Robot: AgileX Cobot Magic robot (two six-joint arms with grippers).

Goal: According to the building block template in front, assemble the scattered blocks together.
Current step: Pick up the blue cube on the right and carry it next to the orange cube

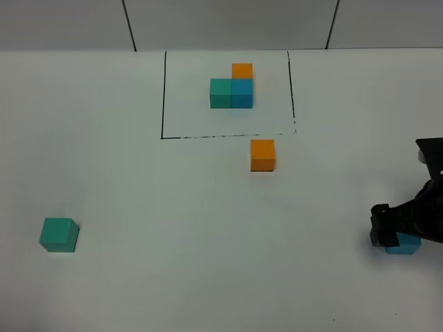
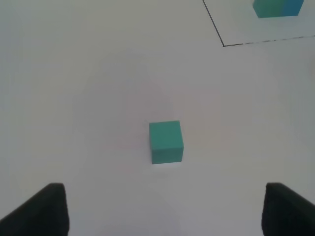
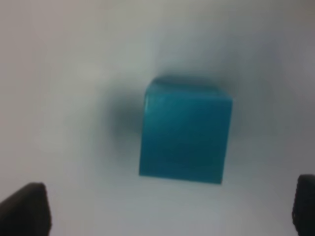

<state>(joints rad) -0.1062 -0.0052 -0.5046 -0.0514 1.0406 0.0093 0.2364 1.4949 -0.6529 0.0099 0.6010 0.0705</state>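
Observation:
The building block template [image 1: 232, 88] is a teal, blue and orange L-shaped cluster inside a black drawn rectangle at the back centre. A loose orange cube [image 1: 262, 154] sits just in front of the frame. A loose teal cube [image 1: 59, 234] sits front left. It shows ahead of my open, empty left gripper [image 2: 167, 211], apart from its fingertips [image 2: 49, 209]. A loose blue cube [image 1: 403, 243] sits front right, partly hidden by my right gripper [image 1: 389, 232]. In the right wrist view that gripper [image 3: 165, 211] is open, close above the blue cube [image 3: 184, 132], not touching it.
The white table [image 1: 173, 228] ends at a grey wall at the back. A corner of the black frame [image 2: 224, 44] and part of the template cubes [image 2: 278, 7] show in the left wrist view. The left arm is out of the high view.

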